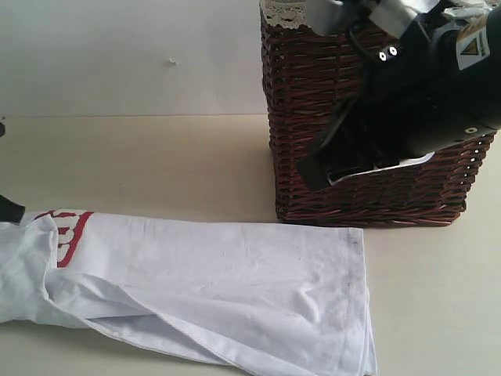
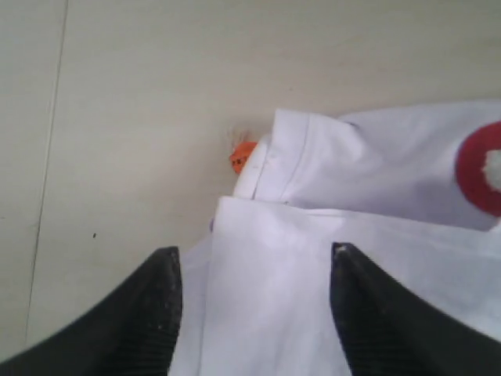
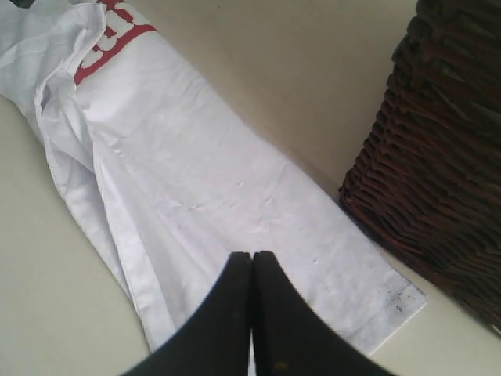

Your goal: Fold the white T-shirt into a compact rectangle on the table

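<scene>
The white T-shirt (image 1: 219, 282) lies on the table (image 1: 141, 164) as a long strip folded lengthwise, its red letters (image 1: 69, 231) at the left end. My left gripper (image 2: 254, 254) is open just above the collar end, with white cloth lying below the gap. A small orange tag (image 2: 243, 157) pokes out beside the collar. In the exterior view only a dark bit of this gripper (image 1: 9, 210) shows at the left edge. My right gripper (image 3: 252, 254) is shut with nothing in it, hovering over the shirt's (image 3: 196, 180) hem end. It hangs in front of the basket (image 1: 311, 174).
A dark brown wicker basket (image 1: 352, 141) with cream lace trim stands at the back right, close to the shirt's hem corner (image 3: 399, 301). Bare table stretches behind the shirt to the white wall (image 1: 125, 55).
</scene>
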Available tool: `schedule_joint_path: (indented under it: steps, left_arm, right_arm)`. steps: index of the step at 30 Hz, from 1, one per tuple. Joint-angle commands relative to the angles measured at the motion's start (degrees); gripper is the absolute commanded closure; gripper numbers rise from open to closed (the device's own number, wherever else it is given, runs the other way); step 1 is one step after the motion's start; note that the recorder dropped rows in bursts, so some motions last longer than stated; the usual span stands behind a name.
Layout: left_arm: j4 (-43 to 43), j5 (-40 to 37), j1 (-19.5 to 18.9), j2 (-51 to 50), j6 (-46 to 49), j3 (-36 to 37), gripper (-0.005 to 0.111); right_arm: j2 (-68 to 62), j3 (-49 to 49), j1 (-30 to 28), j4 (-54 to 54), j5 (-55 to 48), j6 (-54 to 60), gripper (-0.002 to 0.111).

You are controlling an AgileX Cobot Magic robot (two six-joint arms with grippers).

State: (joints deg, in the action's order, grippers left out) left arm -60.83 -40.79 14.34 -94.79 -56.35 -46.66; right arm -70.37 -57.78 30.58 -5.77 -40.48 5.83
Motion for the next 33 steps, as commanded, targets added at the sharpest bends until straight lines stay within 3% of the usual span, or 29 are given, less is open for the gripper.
schedule_joint_path:
  steps: [1,2,3,5,6,10,13,15,18,20,21,23,26,33]
  left_arm:
    - [0.7,-0.58,-0.05,1.97,-1.55,-1.61,0.063]
    - [2.57,0.86,-0.05,2.61,-0.26,-1.61,0.069]
    - [9.06,5.06,-0.05,3.21,8.65,-1.46,0.087]
    - [15.64,8.27,-0.05,2.69,19.41,-0.78,0.106]
    - [20.93,9.14,-0.05,1.06,26.23,-0.08,0.107]
    - [27.39,10.99,0.2,-6.96,31.85,0.02,0.107]
    - [27.47,10.46,0.2,-12.31,32.13,-0.11,0.107]
    - [27.57,4.74,0.34,-16.35,32.13,-1.6,0.107]
    - [30.34,2.06,1.0,-15.25,32.23,-3.72,0.107]
    - [37.21,1.72,2.23,-12.81,39.72,-3.96,0.107]
    - [45.31,-1.66,2.86,-12.33,48.75,-3.96,0.107]
    - [51.28,-8.82,3.44,-12.82,55.94,-3.96,0.107]
    - [50.95,-11.13,3.62,-12.5,55.92,-3.42,0.107]
    - [49.17,-2.42,3.62,-6.92,52.72,-2.89,0.107]
  right_arm:
    - [0.35,-0.31,0.12,-0.08,-0.02,0.46,0.108]
    - [0.35,-0.31,0.12,-0.08,-0.02,0.46,0.108]
    - [0.35,-0.31,0.12,-0.23,-0.03,0.46,0.108]
    - [0.35,-0.31,0.12,-0.23,-0.03,0.46,0.108]
    - [0.35,-0.31,0.12,-0.23,-0.03,0.46,0.108]
    - [0.35,-0.31,0.12,-0.24,-0.27,0.46,0.108]
    - [0.35,-0.31,0.12,-0.24,-0.27,0.46,0.108]
    - [0.35,-0.31,0.12,-0.24,-0.27,0.46,0.108]
    - [0.35,-0.31,0.12,-0.24,-0.27,0.46,0.108]
    - [0.35,-0.31,0.12,-0.24,-0.5,0.46,0.108]
    - [0.35,-0.31,0.12,-0.24,-0.5,0.46,0.108]
    - [0.35,-0.31,0.12,-0.24,-0.6,0.46,0.108]
    - [0.35,-0.31,0.12,-0.24,-0.7,0.46,0.108]
    - [0.35,-0.31,0.12,-0.24,-0.82,0.61,0.108]
